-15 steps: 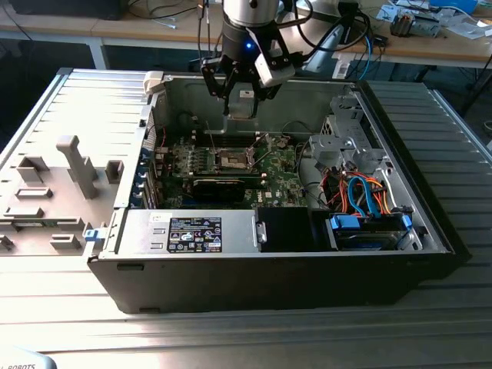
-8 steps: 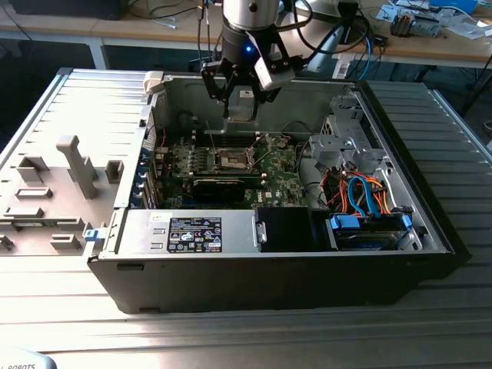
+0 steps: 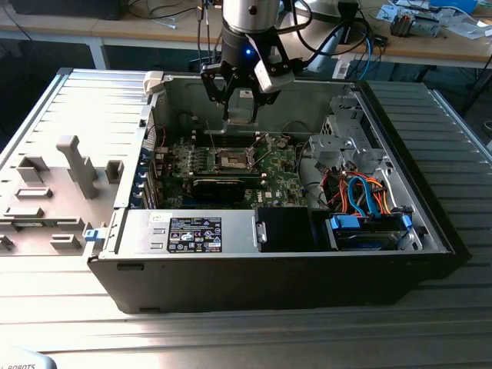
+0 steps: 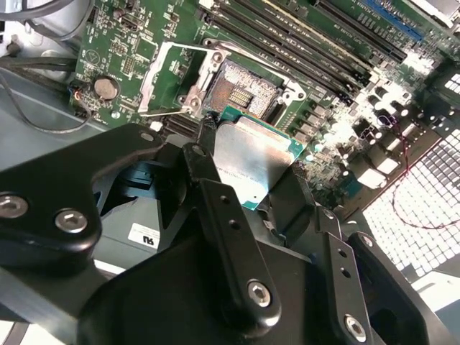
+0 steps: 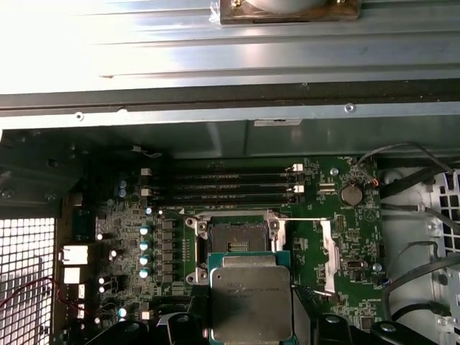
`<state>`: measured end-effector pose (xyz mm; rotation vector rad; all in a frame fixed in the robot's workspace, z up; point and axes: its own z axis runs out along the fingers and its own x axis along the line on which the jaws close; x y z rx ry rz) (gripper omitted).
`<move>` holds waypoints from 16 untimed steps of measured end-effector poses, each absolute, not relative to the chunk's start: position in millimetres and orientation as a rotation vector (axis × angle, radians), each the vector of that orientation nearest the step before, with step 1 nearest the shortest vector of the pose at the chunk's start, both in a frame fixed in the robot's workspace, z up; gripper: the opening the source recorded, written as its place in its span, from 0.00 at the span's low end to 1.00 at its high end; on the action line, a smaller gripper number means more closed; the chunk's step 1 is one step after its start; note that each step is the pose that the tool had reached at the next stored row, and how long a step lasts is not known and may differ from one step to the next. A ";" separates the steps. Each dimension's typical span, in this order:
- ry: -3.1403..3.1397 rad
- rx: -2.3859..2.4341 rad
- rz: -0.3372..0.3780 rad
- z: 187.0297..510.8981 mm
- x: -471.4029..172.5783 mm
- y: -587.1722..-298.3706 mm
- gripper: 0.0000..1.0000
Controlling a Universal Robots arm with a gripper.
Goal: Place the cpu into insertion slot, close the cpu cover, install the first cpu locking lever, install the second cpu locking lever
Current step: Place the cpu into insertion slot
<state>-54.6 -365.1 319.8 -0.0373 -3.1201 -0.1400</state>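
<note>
End effector (image 3: 241, 106) is gripping the cpu (image 5: 251, 305) by opposite edges, holding it well above and to one side of the insertion slot (image 5: 237, 236). Chip is judged light, rigid and fragile underneath, so edge-only contact is suiting it.

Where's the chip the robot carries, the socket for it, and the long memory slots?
cpu (image 5: 251, 298): first wrist view, middle of its silver-grey metal top.
insertion slot (image 5: 237, 234): first wrist view, dark centre of the socket.
memory slots (image 5: 223, 186): first wrist view, middle of the row.
</note>
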 end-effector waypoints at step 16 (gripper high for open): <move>-3.120 -0.037 -0.140 305.4 -55.3 -367.0 0.55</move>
